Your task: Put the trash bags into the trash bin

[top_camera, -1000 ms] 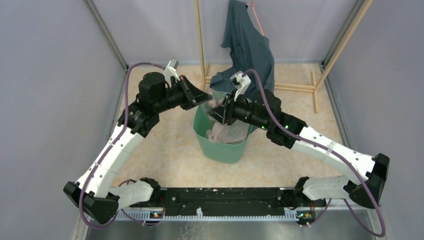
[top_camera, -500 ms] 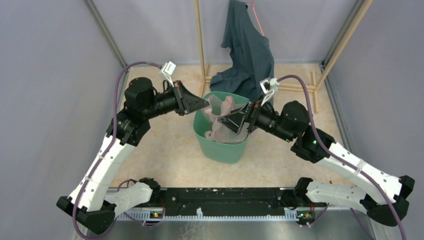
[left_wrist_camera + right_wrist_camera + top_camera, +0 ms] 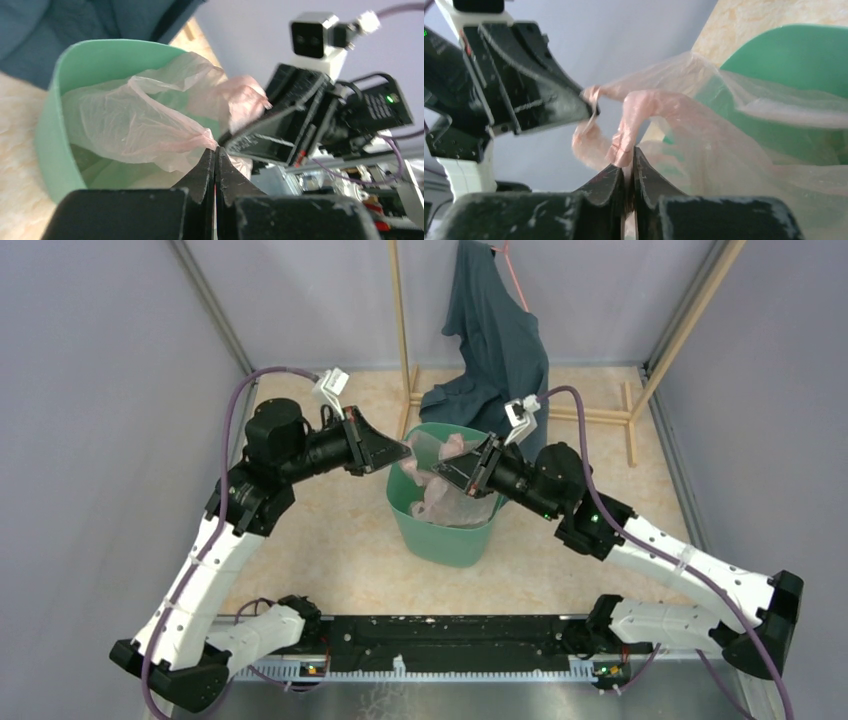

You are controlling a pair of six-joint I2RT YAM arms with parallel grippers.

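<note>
The mint-green trash bin stands upright on the beige table, midway between the two arms and just in front of a dark teal garment that hangs from a wooden rack. The pale pink trash bag sits mostly inside the bin, with wrinkled film lining the interior and bunched against the near wall. Part of its upper edge is lifted above the rim. The left gripper is positioned over the left side of the rim with its fingers pressed together, pinching a gathered fold of the bag film at their tips. The right gripper is positioned over the bin opening, tilted toward the left gripper, with its fingers likewise closed on a twisted pink strand of the same bag. The two sets of fingertips are near each other but not touching. A short span of film runs between them above the bin opening. The rest of the film slopes down from both grips into the bin.
</note>
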